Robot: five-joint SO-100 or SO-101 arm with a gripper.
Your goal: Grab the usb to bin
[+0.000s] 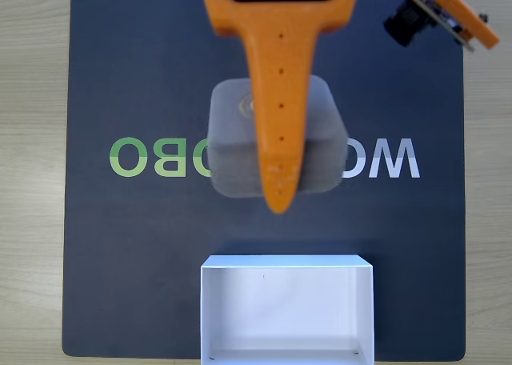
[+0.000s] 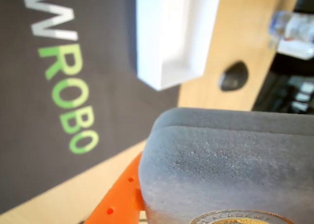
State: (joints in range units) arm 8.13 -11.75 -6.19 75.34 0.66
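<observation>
Foam-like grey usb block looks light and soft, best pinched on opposite flat sides. It appears held by the orange gripper above the mat, short of the white bin; jaw opening I cannot tell.

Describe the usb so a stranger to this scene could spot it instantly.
In the fixed view, find the dark mat with green and white lettering. At its centre, above the white bin, sits the usb, partly under the orange gripper finger. It is the grey rounded-square block with a gold emblem.

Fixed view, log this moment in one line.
gripper: over usb, grip unclear | usb: short of bin | bin: empty
</observation>
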